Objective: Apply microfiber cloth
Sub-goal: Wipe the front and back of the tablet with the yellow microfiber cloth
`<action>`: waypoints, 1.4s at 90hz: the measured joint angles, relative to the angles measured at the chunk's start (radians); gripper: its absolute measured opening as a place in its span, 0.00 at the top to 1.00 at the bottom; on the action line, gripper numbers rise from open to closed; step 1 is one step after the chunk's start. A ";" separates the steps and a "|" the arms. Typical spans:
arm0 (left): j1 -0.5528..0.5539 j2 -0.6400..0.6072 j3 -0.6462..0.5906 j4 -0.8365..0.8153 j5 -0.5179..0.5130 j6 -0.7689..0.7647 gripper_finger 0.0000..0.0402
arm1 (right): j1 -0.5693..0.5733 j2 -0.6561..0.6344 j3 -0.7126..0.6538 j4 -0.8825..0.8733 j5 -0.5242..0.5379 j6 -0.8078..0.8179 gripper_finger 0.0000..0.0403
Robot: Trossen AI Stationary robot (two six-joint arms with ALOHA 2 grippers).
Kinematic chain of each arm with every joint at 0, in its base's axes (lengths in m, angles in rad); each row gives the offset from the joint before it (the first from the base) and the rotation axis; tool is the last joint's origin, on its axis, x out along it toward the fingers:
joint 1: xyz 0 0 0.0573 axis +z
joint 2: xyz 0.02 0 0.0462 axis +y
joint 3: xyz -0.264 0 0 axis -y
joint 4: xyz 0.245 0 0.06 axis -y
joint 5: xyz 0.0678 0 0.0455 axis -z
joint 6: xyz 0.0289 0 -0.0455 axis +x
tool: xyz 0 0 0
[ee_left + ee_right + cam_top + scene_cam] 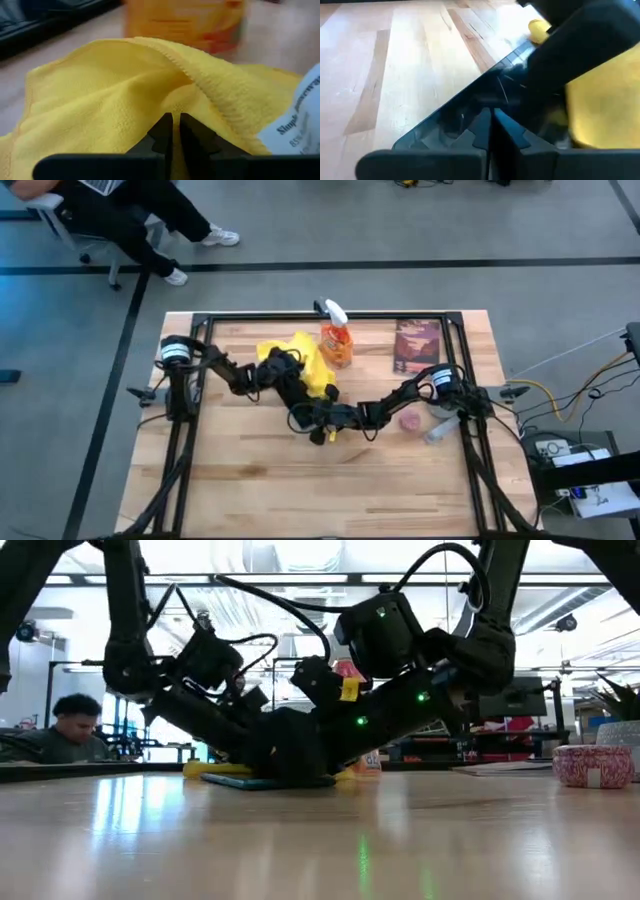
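The left gripper point(172, 131) has its jaws pinched together on the microfiber cloth point(110, 95), bunched just ahead. The right gripper point(491, 125), jaws together, presses the black tablet point(470, 112) beside the cloth.

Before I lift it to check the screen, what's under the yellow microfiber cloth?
A dark tablet lies under the microfiber cloth; part of its screen shows. The left gripper pinches the cloth. Only part of the tablet is covered.

Grey floor point(330, 230) w/ dark tape lines — 1 seated person point(130, 215), ceiling strip lights point(300, 578).
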 joint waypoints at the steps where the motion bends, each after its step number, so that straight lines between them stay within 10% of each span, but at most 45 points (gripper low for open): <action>1: 0.006 -0.001 -0.006 -0.002 -0.003 0.000 0.95 | 0.000 0.000 0.000 -0.001 -0.001 0.000 1.00; 45: 0.106 -0.406 -0.307 -0.049 -0.039 -0.031 0.95 | 0.019 -0.064 -0.005 -0.045 -0.023 -0.062 1.00; 74: 0.084 -0.775 -0.459 -0.134 0.197 -0.144 0.95 | 0.029 -0.406 -0.004 -0.461 0.059 -0.141 1.00; 98: -0.084 -0.789 -0.459 -0.143 0.213 -0.129 0.95 | 0.057 -0.510 -0.010 -0.614 0.093 -0.113 1.00; 126: -0.207 -0.707 -0.448 -0.141 0.165 -0.127 0.95 | 0.075 -0.317 -0.011 -0.460 0.088 -0.035 1.00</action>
